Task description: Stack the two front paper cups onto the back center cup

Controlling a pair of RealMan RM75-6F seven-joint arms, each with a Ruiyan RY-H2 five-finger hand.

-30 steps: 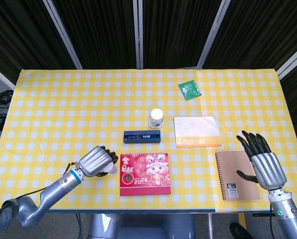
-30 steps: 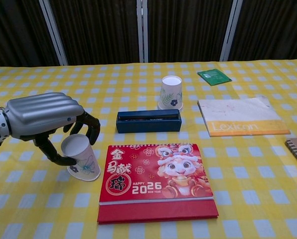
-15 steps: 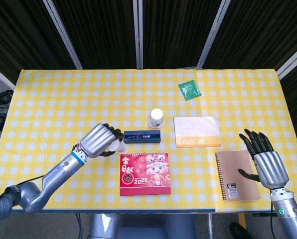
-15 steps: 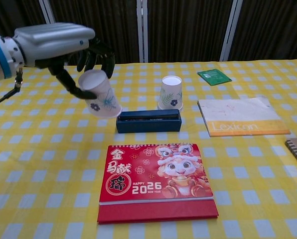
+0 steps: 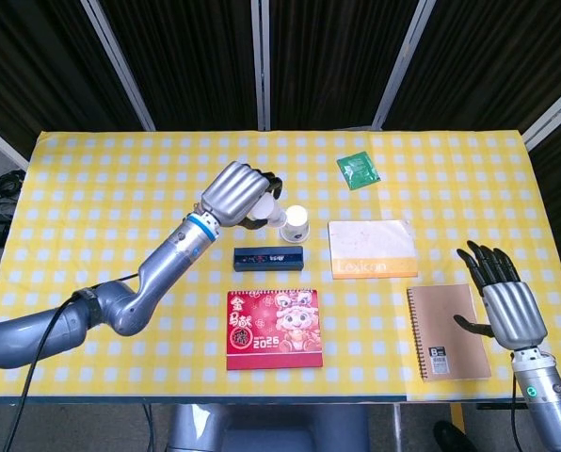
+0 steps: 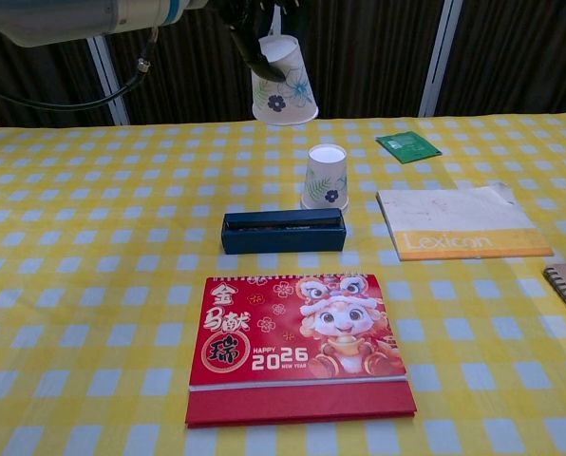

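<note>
You hold one paper cup (image 6: 283, 84) up high in your left hand (image 5: 237, 192).
It hangs upside down, just left of the back center cup (image 6: 325, 177), which stands behind the blue box (image 6: 283, 231). Your right hand (image 5: 508, 308) holds nothing, fingers apart, beside the brown notebook (image 5: 445, 331).

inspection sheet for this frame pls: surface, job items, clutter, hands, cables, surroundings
Surface: table under yellow-and-white checked cloth.
Job's things: upside-down white floral paper cup stands at back centre; second floral paper cup, mouth down, held in the air up and left of it. No third cup seen.
Clutter: dark blue oblong box, red 2026 desk calendar, white-and-orange Lexicon pad, brown spiral notebook, green packet.
Hands: left hand holds the raised cup; right hand, fingers spread, holds nothing, beside the notebook.
Cables: black cable along left arm.
Surroundings: dark curtain panels with pale frames.
</note>
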